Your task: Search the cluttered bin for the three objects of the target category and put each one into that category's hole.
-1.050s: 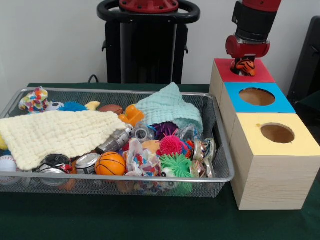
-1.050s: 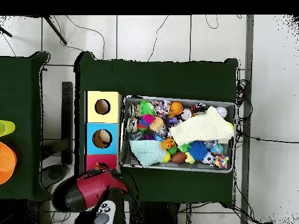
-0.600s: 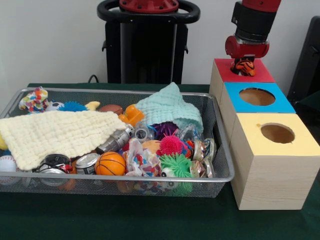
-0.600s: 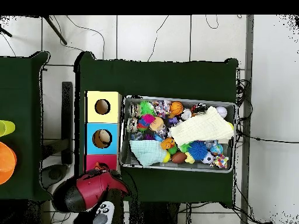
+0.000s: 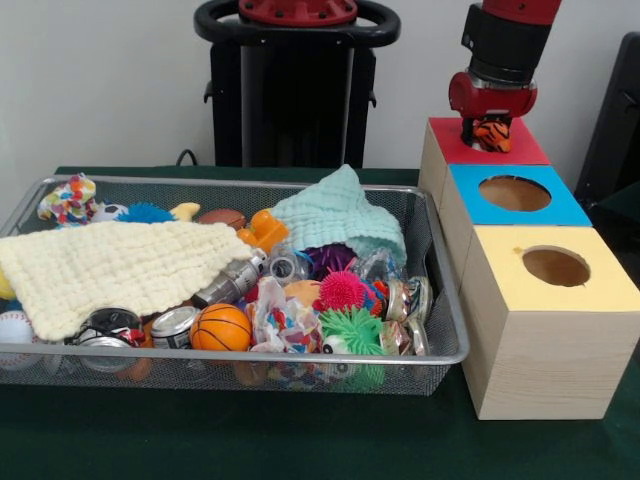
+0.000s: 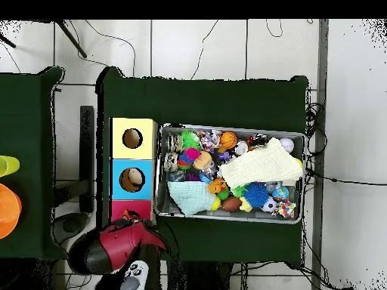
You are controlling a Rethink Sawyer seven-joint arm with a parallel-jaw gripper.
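**Tiger-striped toy held over the red box**

Above the red-topped box (image 5: 488, 142), at the far end of the row of three boxes, the gripper (image 5: 488, 133) hangs with its fingers closed on a small orange toy with black stripes (image 5: 491, 134). The toy sits just over the red top; whether it touches the surface cannot be told, and the hole in that box is hidden behind it. Next in the row stands the blue-topped box (image 5: 545, 208), its round hole open to view, and nearest the camera the yellow-topped box (image 5: 590, 291), also with a round hole.

Beside the boxes sits the wire mesh bin (image 5: 440, 290), crowded with small things. A pale yellow cloth (image 5: 115, 268) is spread across one half, and a mint green cloth (image 5: 340, 215) is bunched at the far side. Near the front rim lie a small basketball (image 5: 221, 327), a green spiky ball (image 5: 352, 331) and a pink spiky ball (image 5: 343, 291) (all three close together). A baseball (image 5: 14, 328) rests at the front corner under the yellow cloth's edge, and an orange toy (image 5: 264, 230) sits between the two cloths.

From overhead, the red arm (image 6: 113, 248) covers part of the red box, and the bin (image 6: 301, 214) lies just beside the box row on the dark green table (image 6: 227, 98).
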